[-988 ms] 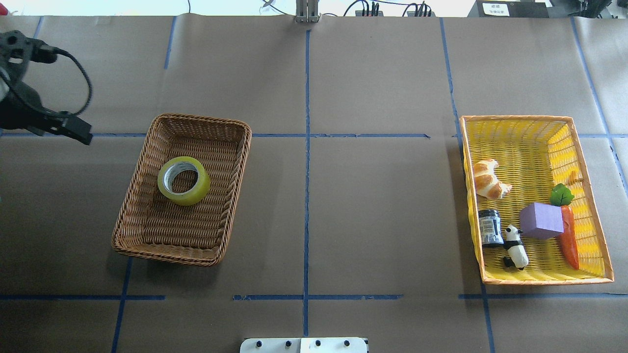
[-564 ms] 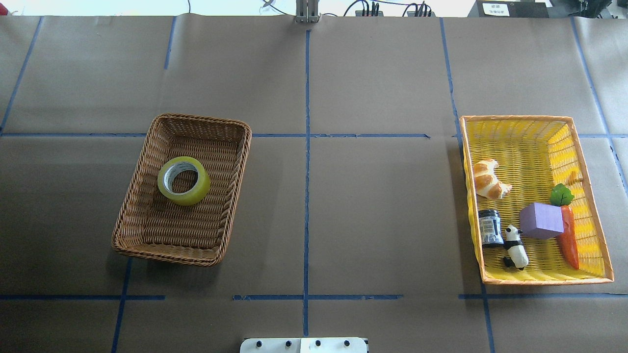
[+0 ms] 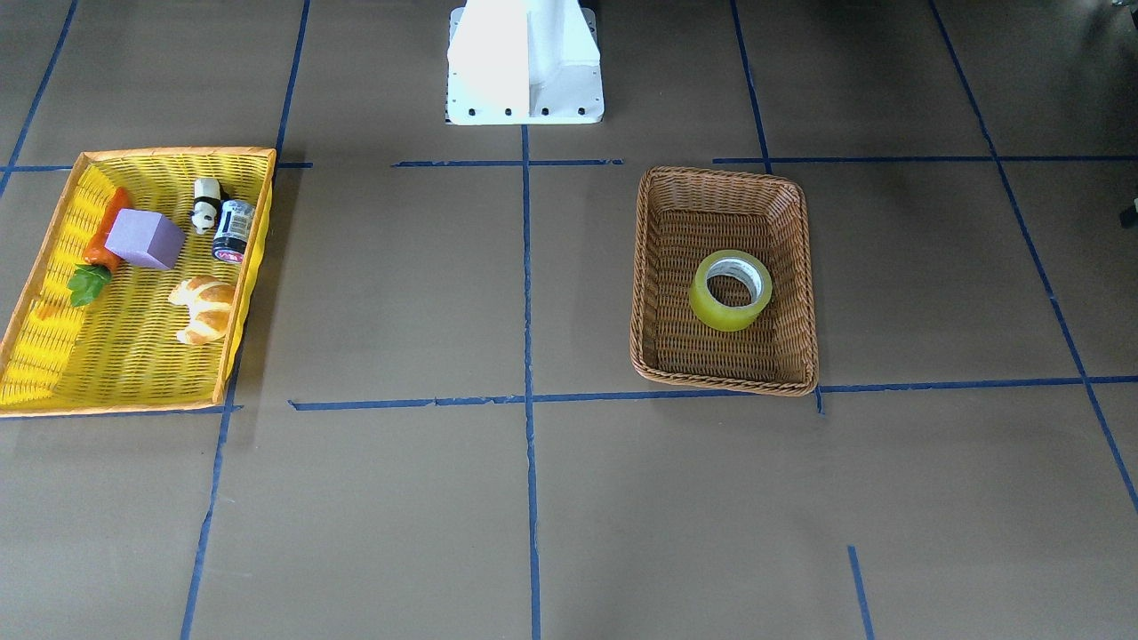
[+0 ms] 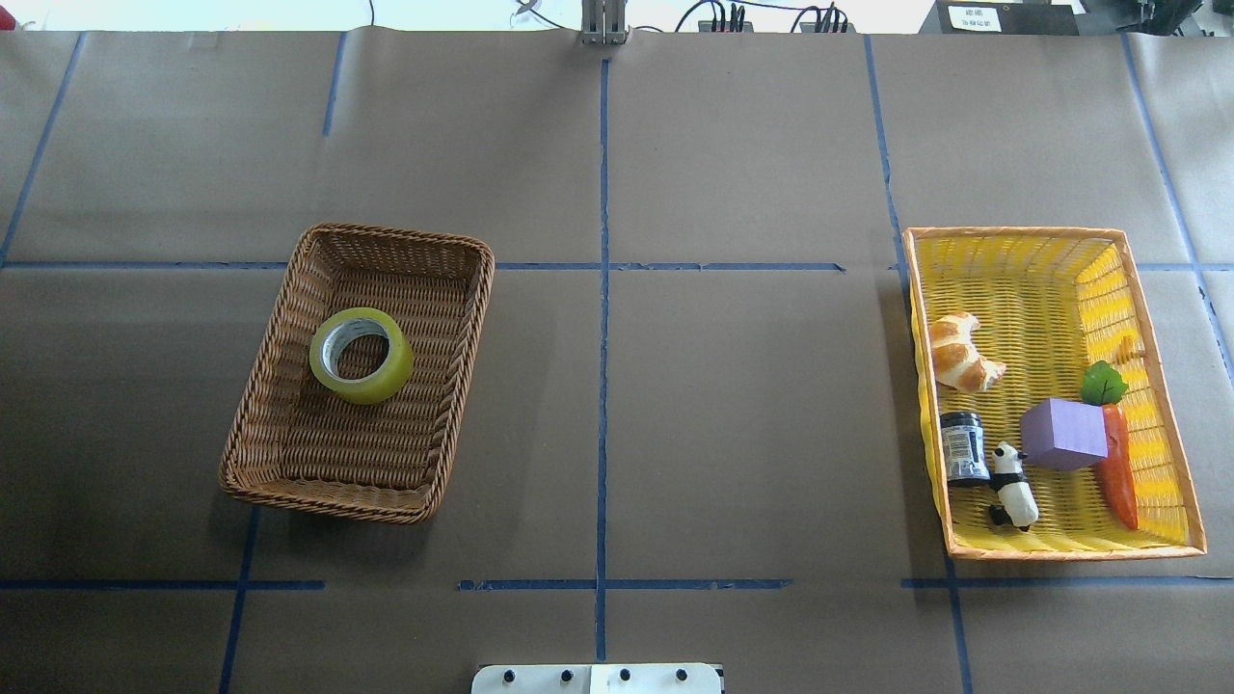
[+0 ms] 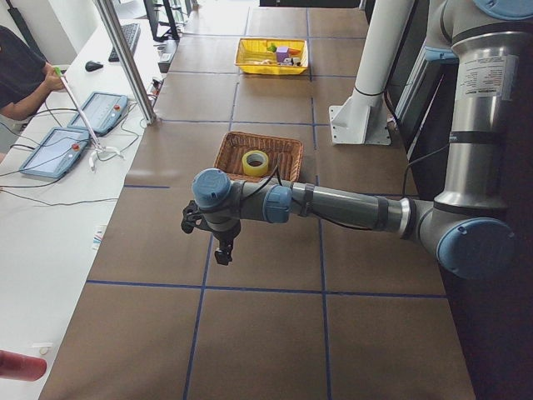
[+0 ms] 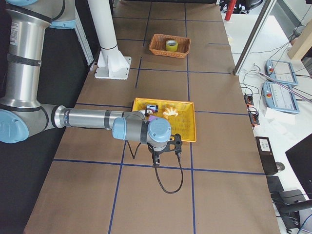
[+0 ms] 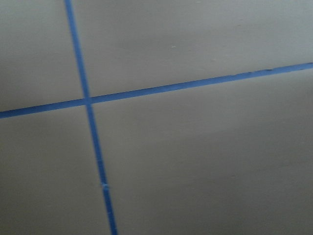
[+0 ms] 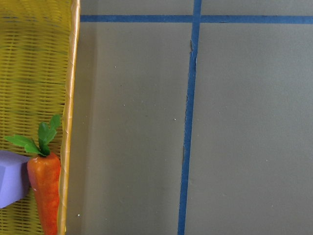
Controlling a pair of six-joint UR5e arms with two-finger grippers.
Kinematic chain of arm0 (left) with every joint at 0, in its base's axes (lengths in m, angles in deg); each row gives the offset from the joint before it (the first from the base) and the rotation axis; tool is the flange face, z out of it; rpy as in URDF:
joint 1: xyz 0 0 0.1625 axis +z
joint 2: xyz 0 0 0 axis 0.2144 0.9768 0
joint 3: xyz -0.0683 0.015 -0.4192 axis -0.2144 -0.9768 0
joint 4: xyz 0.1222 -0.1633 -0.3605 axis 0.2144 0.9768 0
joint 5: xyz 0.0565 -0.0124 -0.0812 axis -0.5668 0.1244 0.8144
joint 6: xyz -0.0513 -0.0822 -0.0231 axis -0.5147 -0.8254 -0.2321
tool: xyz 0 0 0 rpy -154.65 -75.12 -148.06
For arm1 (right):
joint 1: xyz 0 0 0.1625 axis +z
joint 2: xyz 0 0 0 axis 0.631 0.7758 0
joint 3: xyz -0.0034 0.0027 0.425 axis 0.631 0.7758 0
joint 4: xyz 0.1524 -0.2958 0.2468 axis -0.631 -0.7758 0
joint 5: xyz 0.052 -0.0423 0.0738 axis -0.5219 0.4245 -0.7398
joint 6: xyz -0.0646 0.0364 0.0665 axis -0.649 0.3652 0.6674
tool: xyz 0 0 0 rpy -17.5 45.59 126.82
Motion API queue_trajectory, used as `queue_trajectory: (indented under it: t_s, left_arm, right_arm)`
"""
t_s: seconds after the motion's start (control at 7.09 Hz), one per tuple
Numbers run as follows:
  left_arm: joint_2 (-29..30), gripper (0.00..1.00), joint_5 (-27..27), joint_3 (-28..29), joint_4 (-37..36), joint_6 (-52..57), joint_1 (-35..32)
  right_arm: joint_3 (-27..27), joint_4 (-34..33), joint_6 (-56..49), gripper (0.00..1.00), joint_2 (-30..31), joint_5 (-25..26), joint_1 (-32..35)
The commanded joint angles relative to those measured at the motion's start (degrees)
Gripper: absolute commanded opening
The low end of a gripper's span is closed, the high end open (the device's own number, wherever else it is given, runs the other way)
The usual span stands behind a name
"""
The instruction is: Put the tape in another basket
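Observation:
The yellow tape roll [image 4: 388,376] lies flat in the middle of the brown wicker basket [image 4: 258,386] on the robot's left side; both also show in the front-facing view, the tape [image 3: 725,313] inside the basket [image 3: 722,175]. My left gripper [image 5: 223,250] shows only in the exterior left view, over bare table well short of the basket; I cannot tell whether it is open or shut. My right gripper [image 6: 157,158] shows only in the exterior right view, beside the yellow basket [image 6: 187,122]; its state is also unclear. Nothing is seen held.
The yellow orange-rimmed basket [image 4: 1022,251] on the right holds a croissant [image 4: 959,352], a dark jar [image 4: 962,445], a panda figure [image 4: 1012,487], a purple block [image 4: 1063,434] and a carrot [image 4: 1118,472]. The robot's white base [image 3: 524,58] stands at the near edge.
My left arm, seen at the overhead view's left edge a second ago, has gone out of that view. The tape and both baskets have not moved.

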Motion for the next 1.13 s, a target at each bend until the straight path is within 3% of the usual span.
queue_trajectory:
  t_s: [0.0,0.42,0.99]
  left_arm:
    - [-0.3,1.00,-1.9,2.4,0.2,0.8,-0.7]
    - [-1.1,1.00,-4.2,3.4,0.1,0.9,-6.8]
    - [-2.3,1.00,-4.0,5.5,0.1,4.3,-7.7]
  right_arm:
    - [0.2,0.0,0.0,1.00,-0.2,-0.6,1.3]
    - [0.0,0.0,0.1,1.00,-0.8,-0.6,2.0]
    - [0.0,0.1,0.0,1.00,-0.8,-0.6,2.8]
